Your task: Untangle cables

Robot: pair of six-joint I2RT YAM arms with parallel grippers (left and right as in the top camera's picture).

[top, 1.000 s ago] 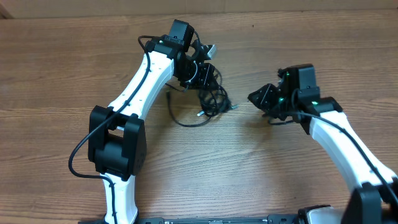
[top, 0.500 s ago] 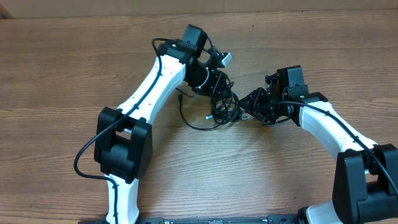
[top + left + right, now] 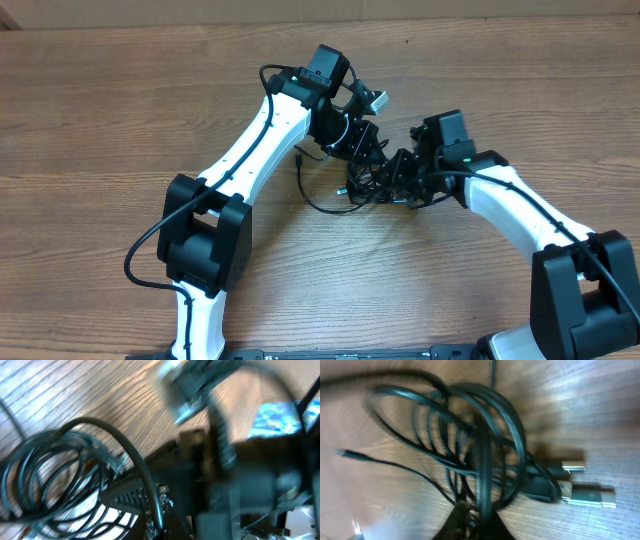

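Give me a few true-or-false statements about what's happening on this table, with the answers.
1. A bundle of thin black cables hangs from the left gripper above the brown wooden table. True.
2. The left gripper and right gripper wait at opposite table edges. False: both are right at the bundle.
3. The cables are laid out in straight lines. False: they are coiled in overlapping loops.
4. Metal-tipped plug ends are beside the coil. True.
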